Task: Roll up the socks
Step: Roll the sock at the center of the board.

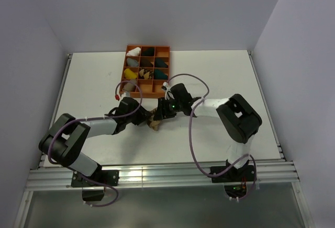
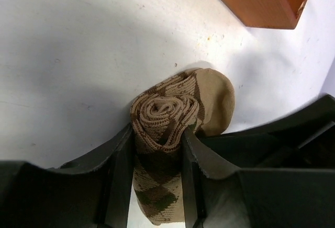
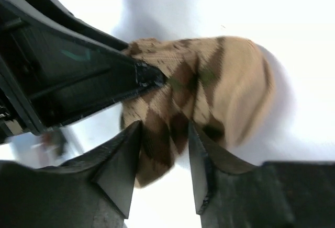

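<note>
Left tool [image 2: 157, 133] pinches the rolled sock [image 2: 209, 94] between its jaws; right tool [image 3: 165, 127] straddles the same sock, grip unclear.

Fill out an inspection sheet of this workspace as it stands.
Surface: white table, a few faint marks.
Job's things: argyle sock rolled into a spiral between the two claws; a second sock cannot be told apart.
Clutter: orange tray at the far side, holding sock bundles.
Grippers: left claw shut on the roll; right claw straddles the sock's other end, grip unclear.
Cables: purple cables loop off both arms.
Surroundings: plain walls on three sides; metal rail at the near edge.
</note>
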### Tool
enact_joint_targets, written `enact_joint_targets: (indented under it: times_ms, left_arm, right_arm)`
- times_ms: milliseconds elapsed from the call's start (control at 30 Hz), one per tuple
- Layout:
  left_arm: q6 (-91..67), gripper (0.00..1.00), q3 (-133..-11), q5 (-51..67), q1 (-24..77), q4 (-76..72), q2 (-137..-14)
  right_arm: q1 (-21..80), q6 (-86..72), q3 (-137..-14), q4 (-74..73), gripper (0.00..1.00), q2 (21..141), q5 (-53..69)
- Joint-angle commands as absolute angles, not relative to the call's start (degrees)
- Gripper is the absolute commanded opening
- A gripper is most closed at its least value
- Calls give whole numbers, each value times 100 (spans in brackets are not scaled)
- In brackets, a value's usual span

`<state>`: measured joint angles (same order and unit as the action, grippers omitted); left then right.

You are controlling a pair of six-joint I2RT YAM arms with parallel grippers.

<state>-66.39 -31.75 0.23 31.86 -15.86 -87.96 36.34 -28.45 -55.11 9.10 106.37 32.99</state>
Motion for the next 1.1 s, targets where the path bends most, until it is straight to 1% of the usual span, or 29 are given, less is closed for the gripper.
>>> enact_joint_targets:
  times_ms: [0, 267, 400, 700, 733, 833, 1067]
  left_arm:
    - [-6276, 11, -3287, -290, 3331, -475, -8921]
    - [-6188, 12, -3621, -448, 3463, -18, -8912]
    - [-6187, 11, -3691, -448, 3507, 139, -8895]
    - [-6205, 12, -3823, -422, 3551, 272, -8877]
    - [-6214, 12, -3832, -431, 3551, 299, -8877]
    - [-6205, 12, -3841, -404, 3560, 316, -8868]
    - [-6249, 12, -3885, -334, 3560, 352, -8868]
  right_arm:
    - [3805, -2215, -5222, 308, 50, 9916, 1654]
    - [4578, -1688, -4782, 808, 56, 8860, 143]
    - [4947, -1433, -4614, 1177, 57, 8649, -139]
    - [5589, -994, -4579, 1696, 58, 8885, -483]
    - [5694, -967, -4597, 1705, 60, 8973, -588]
    - [5809, -905, -4667, 1705, 61, 9184, -659]
    - [5880, -975, -4737, 1635, 61, 9650, -764]
